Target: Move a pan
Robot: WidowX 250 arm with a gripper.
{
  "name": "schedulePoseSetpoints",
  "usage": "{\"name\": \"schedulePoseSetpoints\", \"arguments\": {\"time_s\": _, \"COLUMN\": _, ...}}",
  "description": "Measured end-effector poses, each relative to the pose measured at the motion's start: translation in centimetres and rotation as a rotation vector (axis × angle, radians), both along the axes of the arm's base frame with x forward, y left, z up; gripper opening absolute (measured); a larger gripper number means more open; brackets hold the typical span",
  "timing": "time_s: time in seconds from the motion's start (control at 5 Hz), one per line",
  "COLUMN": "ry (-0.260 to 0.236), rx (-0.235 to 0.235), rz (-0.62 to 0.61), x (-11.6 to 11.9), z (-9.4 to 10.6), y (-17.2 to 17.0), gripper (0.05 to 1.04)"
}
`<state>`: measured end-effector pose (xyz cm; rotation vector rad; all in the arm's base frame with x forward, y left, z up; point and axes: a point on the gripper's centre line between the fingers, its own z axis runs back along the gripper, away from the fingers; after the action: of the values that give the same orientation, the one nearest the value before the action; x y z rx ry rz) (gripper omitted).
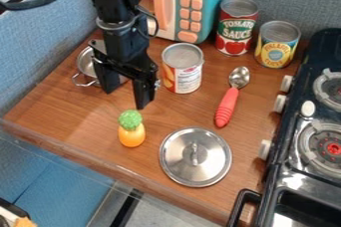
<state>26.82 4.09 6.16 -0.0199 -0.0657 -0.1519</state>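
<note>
The black gripper (125,97) is hanging over the upper left of the wooden counter (70,109), its two fingers parted and pointing down. The small steel pan (86,64) is sitting at the counter's left edge, partly hidden behind the gripper, its wire handle (83,82) facing outward. Whether the fingers are touching it, I cannot tell. That overlap is posing the main risk: a finger coming down on the rim could be tipping the pan, and closing off-centre could be pushing it against the blue wall. A thin, smooth rim is likely to be slipping or turning in a weak grip.

Just beside the gripper, the nearest tin can (182,69) is standing upright, where a rightward swing could be toppling it. Farther out, the pineapple-shaped toy (131,130) and the steel lid (196,157) are lying where a low carry towards the stove (287,178) could be catching them.
</note>
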Motion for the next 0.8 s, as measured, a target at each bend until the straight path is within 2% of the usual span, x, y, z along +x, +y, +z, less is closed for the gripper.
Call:
{"name": "schedulePoseSetpoints", "arguments": {"time_s": 0.2, "ry": 0.043, "rx": -0.012, "rz": -0.003, "x": -0.2, "z": -1.0, "y": -0.1, "gripper": 1.001}}
{"name": "schedulePoseSetpoints", "arguments": {"time_s": 0.4, "ry": 0.060, "rx": -0.038, "rz": 0.020, "x": 3.5, "z": -2.0, "y": 1.3, "gripper": 1.001}}
{"name": "schedulePoseSetpoints", "arguments": {"time_s": 0.6, "ry": 0.054, "rx": -0.041, "rz": 0.017, "x": 6.8, "z": -2.2, "y": 2.9, "gripper": 1.001}}
{"name": "schedulePoseSetpoints", "arguments": {"time_s": 0.8, "ry": 0.036, "rx": -0.023, "rz": 0.015, "x": 10.3, "z": -2.7, "y": 4.2, "gripper": 1.001}}
